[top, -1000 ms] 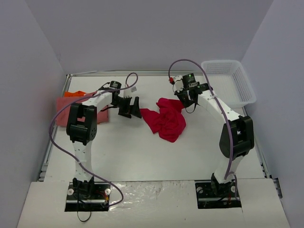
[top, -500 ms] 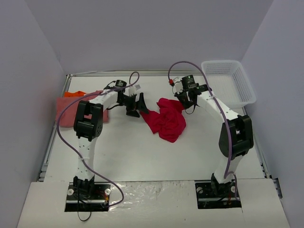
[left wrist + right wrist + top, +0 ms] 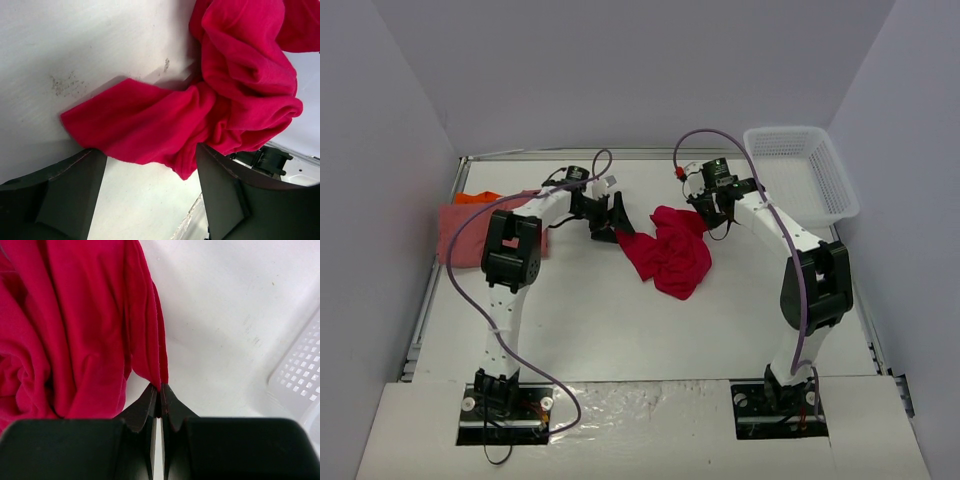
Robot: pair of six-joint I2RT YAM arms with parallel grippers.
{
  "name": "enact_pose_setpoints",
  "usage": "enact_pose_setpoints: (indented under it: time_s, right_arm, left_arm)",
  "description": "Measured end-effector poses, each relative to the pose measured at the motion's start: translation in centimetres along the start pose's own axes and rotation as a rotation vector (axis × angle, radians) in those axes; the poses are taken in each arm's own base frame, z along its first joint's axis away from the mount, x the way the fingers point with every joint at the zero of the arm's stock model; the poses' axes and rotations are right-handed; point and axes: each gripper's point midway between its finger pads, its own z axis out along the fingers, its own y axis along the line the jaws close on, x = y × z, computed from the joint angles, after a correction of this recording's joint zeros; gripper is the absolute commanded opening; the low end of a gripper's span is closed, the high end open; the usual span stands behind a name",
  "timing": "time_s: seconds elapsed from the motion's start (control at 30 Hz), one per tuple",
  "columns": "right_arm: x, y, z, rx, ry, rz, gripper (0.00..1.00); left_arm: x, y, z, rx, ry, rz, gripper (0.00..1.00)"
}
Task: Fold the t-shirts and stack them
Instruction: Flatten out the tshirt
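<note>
Bright red cloth t-shirt lies crumpled on the white counter. Left tool has reached its corner, jaws wide but narrowing around it; right tool pinches the opposite hem. Spreading likely follows.

Lighting's pretty even and bright, looks like soft light from overhead. The white surface barely shows shadows in the top view, just faint ones. Left wrist view has a darker shadow tucked along the fold of the red shirt. Right wrist view is slightly washed out, basket soft at the edge.
</note>
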Motion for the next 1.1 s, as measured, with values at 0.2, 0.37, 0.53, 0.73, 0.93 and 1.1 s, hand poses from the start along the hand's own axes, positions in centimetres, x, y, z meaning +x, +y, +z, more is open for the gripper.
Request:
enact_pose_setpoints:
  time_s: [0.2,0.37,0.53,0.73,0.93,1.1]
  right_arm:
    - [0.3,0.0,0.5,0.001,0.014,-0.001,0.0]
    - [0.6,0.1,1.0,-0.002,0.028,-0.003,0.0]
    - [0.7,0.1,1.1,-0.002,0.032,-0.005,0.0]
    - [0.9,0.2,1.5,-0.004,0.042,-0.007,0.0]
    - [1.1,-0.5,1.5,0.007,0.044,0.007,0.0]
    - [-0.6,-3.9,0.3,0.076,-0.001,0.051,0.0]
  left_arm:
    - [-0.6,0.3,0.6,0.008,0.0,-0.016,0.55]
    - [-1.0,0.8,0.9,-0.005,-0.006,-0.025,0.35]
    - [-1.3,1.6,1.5,-0.012,-0.004,-0.034,0.06]
    - [-1.5,2.1,1.6,-0.037,-0.008,-0.025,0.02]
    - [-1.4,2.6,0.7,-0.095,-0.005,0.033,0.02]
    - [-1.6,3.4,-3.3,-0.229,-0.03,0.113,0.03]
